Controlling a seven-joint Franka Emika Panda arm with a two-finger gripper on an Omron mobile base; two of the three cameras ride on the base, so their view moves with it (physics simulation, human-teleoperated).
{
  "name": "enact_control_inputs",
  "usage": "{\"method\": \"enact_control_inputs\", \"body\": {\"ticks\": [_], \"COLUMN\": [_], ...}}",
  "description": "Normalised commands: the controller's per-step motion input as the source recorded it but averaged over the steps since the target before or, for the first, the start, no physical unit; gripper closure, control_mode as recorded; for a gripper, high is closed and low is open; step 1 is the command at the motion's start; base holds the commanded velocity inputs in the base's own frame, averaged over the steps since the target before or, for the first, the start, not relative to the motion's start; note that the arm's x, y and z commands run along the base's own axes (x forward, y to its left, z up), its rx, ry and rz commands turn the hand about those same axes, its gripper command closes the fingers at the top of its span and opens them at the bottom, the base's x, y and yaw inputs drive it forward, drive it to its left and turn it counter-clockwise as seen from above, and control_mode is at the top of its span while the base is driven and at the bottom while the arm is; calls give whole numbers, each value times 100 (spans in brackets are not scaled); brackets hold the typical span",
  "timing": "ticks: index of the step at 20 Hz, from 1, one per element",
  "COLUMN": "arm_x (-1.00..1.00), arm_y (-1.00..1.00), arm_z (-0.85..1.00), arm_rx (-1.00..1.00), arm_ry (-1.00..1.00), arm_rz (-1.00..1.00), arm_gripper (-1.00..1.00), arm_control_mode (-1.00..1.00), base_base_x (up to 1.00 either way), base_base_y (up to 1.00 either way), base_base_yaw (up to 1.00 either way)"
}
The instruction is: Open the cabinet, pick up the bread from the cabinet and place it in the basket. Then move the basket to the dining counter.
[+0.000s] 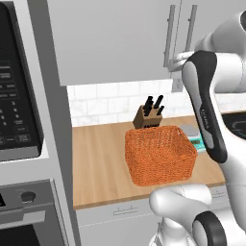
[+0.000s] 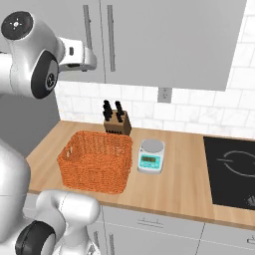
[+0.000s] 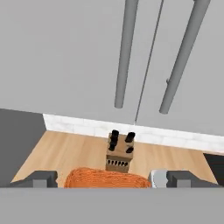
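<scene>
The cabinet (image 1: 110, 38) is shut, and its long bar handle (image 3: 124, 52) hangs beside the seam with the neighbouring door. My gripper (image 3: 113, 180) is raised in front of that handle, a short way off, with its two fingertips (image 3: 43, 179) spread wide and nothing between them. From the right base view the gripper (image 2: 89, 62) is level with the handles' lower ends. The orange woven basket (image 1: 161, 154) stands on the wooden worktop (image 1: 98, 163) below, and nothing shows inside it. The bread is hidden. The dining counter is out of view.
A knife block (image 2: 117, 121) stands behind the basket against the white tiles. A small kitchen scale (image 2: 151, 155) sits to the basket's right, then a black cooktop (image 2: 231, 172). A microwave (image 1: 17, 91) and an oven (image 1: 29, 216) fill the tall unit on the left.
</scene>
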Motion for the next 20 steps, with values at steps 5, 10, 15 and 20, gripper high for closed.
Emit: {"method": "enact_control_inputs", "body": {"ticks": [5,10,15,20], "arm_x": [44,40,42,32], "arm_y": [0,0,0,0], "arm_z": [10,-4,12,17], "arm_rx": [0,0,0,0], "arm_ry": [-23,-24,2,0], "arm_rz": [0,-2,-6,0], "arm_gripper": [-100,-100,-100,-100], "arm_control_mode": [-100,-100,-100,-100], "base_base_x": [0,0,0,0], "base_base_y": [0,0,0,0], "base_base_yaw": [0,0,0,0]}}
